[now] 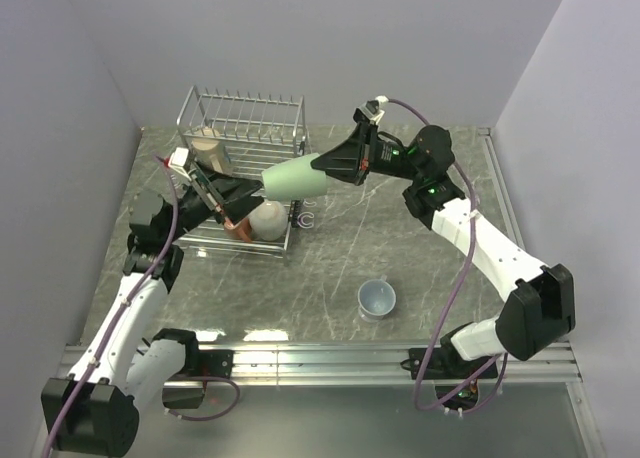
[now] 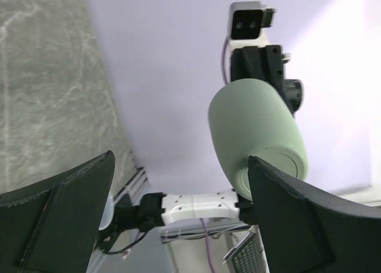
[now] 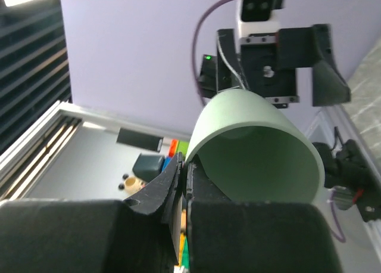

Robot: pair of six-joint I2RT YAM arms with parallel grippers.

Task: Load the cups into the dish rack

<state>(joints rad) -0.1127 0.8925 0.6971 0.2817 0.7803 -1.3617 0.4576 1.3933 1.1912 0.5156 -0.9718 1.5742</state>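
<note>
Right wrist view: your right gripper [image 3: 186, 174] is pinched shut on the rim of the pale green cup [image 3: 256, 160].
Held on its side, the cup hangs over the 3 o'clock edge of the dish rack [image 1: 243, 100], base toward the left gripper [image 2: 181, 160], whose jaws stand fully apart, empty. This looks like a mid-air handover; next, close left around the body before right lets go.

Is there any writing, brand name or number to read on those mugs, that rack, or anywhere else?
No readable text. The pale green mug, the light blue mug and the dish rack bear none; the colourful bits in the right wrist view are too blurred.
</note>
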